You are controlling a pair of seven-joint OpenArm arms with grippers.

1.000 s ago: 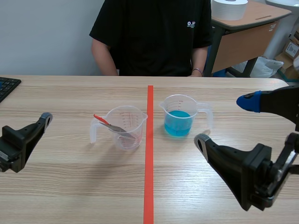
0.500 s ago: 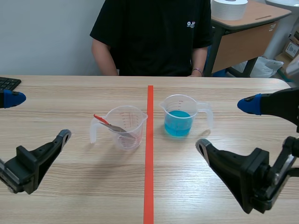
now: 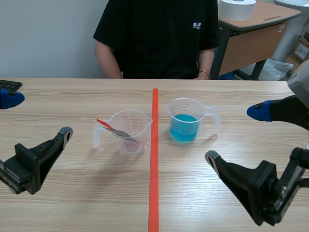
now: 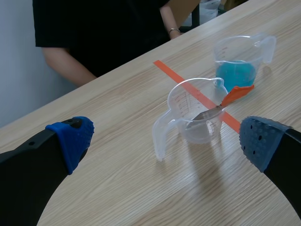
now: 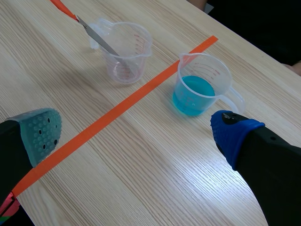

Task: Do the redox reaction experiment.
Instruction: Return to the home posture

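On the light wooden table (image 3: 72, 193), a clear plastic jug of blue liquid (image 3: 185, 126) at 3 o'clock from a 2nd clear plastic jug (image 3: 130, 140) holding a red-handled metal tool (image 3: 110, 127). Between them, an orange-red tape line (image 3: 154, 169). Red scale marks unreadable. Left gripper (image 3: 37, 116) at 8 o'clock and right gripper (image 3: 233, 134) at 4 o'clock of the jugs, both spread wide, gripping nothing.

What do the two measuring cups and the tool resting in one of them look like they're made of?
The unfilled cup and the blue-liquid cup: likely clear glossy plastic, see-through with printed markings. Tool: shiny grey shaft, probably metal; orange-red handle, perhaps plastic.
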